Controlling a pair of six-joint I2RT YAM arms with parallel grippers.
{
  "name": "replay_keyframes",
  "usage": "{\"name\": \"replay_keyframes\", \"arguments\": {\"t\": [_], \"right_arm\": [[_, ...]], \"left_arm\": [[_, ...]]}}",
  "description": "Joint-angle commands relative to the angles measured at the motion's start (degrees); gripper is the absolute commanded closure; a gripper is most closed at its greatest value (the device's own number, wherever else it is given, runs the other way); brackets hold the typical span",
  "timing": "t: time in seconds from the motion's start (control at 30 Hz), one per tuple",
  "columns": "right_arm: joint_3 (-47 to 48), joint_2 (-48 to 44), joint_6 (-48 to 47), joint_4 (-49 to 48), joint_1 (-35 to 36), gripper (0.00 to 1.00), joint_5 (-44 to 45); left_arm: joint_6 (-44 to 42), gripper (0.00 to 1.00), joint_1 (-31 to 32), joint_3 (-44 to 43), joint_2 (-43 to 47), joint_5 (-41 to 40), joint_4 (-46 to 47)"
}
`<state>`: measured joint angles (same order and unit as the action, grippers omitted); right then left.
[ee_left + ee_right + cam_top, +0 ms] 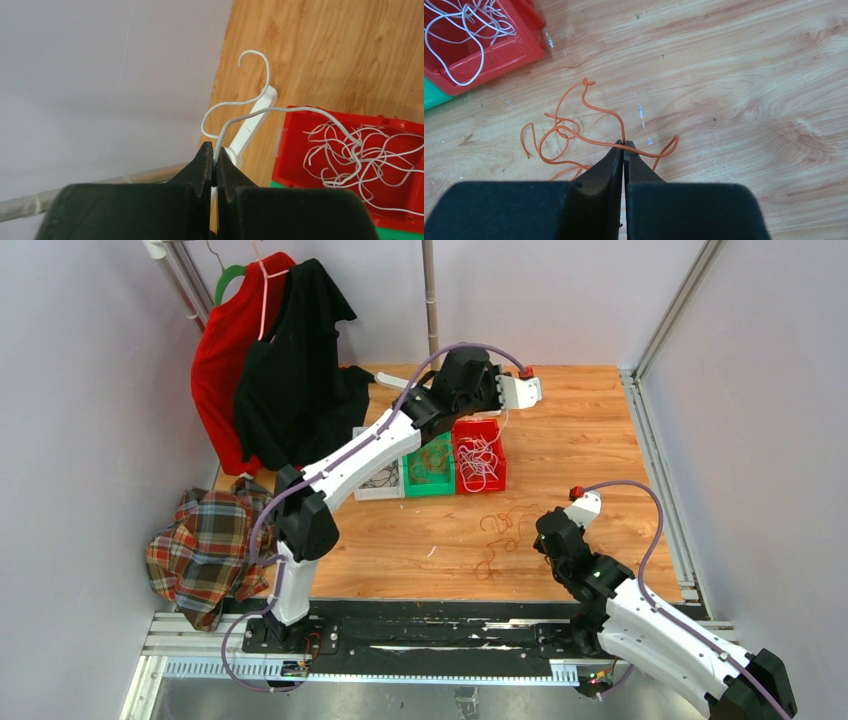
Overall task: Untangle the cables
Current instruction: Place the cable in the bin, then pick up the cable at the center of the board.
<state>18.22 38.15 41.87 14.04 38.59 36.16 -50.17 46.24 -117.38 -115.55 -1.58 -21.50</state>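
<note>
My left gripper [497, 405] [215, 152] hangs over the back of the red bin [480, 487] [287, 150] and is shut on a white cable [235, 102]. The cable loops up from the fingertips and trails down into the bin. Several more white cables [478, 462] [350, 155] lie heaped inside. Loose orange cables [500, 530] [559, 132] squiggle on the wooden table in front of the bins. My right gripper [540, 540] [624, 143] is low over them, shut on one orange cable at the fingertips.
A green bin [428, 490] and a white bin [378, 494] stand left of the red one, with darker wires inside. Red and black garments [260, 360] hang at the back left. A plaid shirt [205, 545] lies off the table's left edge.
</note>
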Motion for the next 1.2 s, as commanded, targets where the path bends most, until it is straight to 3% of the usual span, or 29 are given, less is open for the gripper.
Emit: {"name": "replay_keyframes", "arguments": {"t": [0.0,0.3,0.57,0.77,0.8,0.83,1.07,1.17], "right_arm": [[-0.5,-0.44,-0.56,0.79,0.66,0.99,2.07],[0.59,0.72,-1.17,0.96,0.61,0.99,2.02],[2.16,1.42,-0.48,3.34,0.6,0.99,2.4],[3.12,0.2,-1.72,4.06,0.58,0.99,0.78],[3.36,-0.32,-2.24,4.04,0.61,0.99,0.29],[3.58,-0.92,-2.86,4.06,0.53,0.99,-0.28],[6.35,-4.03,-7.36,4.53,0.32,0.99,-8.2],[9.47,-4.95,-10.3,4.85,0.34,0.99,-15.24]], "left_arm": [[3.76,1.0,0.77,1.44,-1.49,-3.36,-1.75],[5.68,1.0,0.78,9.75,-3.9,-7.61,-5.55],[11.43,0.99,1.05,5.46,-11.68,-3.05,-9.69],[13.51,1.0,0.77,-2.77,-19.28,-1.43,-17.31],[14.14,0.96,0.44,-4.67,-19.85,-0.06,-19.54],[14.7,0.85,0.09,-6.4,-19.88,2.03,-22.03],[15.56,0.01,-3.11,-6.32,-9.15,16.37,-30.81],[14.65,0.02,-4.95,-5.55,-3.58,20.31,-34.67]]}}
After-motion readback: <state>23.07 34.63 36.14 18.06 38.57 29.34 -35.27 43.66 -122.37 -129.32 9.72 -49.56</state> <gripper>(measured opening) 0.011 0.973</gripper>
